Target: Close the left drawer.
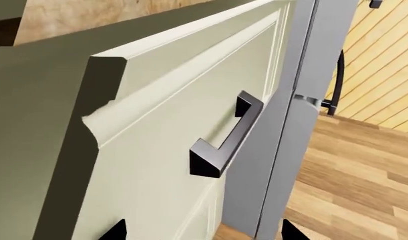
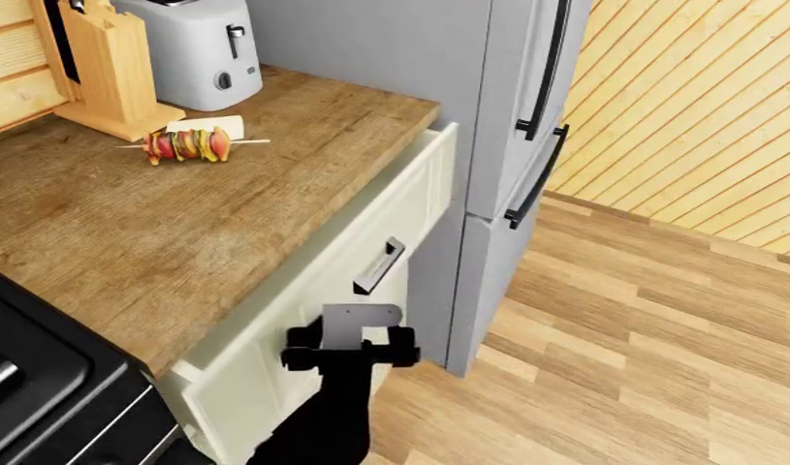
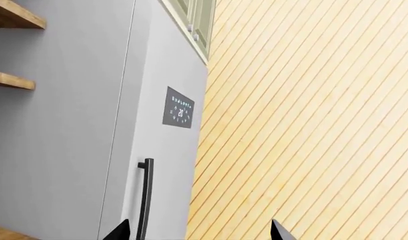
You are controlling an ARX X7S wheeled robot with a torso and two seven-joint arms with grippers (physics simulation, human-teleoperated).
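Note:
The left drawer (image 2: 368, 218) stands pulled out a little from under the wooden counter; its cream front panel (image 1: 163, 150) carries a short dark bar handle (image 2: 378, 266) (image 1: 231, 135). My left gripper (image 2: 352, 351) (image 1: 202, 236) is open, close in front of the panel and just below the handle, with nothing between its fingers. Whether it touches the panel cannot be told. My right gripper (image 3: 198, 235) is open and empty, facing the grey fridge and slatted wall. It is out of the head view.
A grey fridge (image 2: 498, 145) with long black handles (image 2: 546, 68) stands right beside the drawer. The black stove (image 2: 33, 387) is at the near left. A toaster (image 2: 194, 48), knife block (image 2: 104, 68) and skewer (image 2: 188, 145) sit on the counter (image 2: 136, 232). Wooden floor (image 2: 627, 339) lies to the right.

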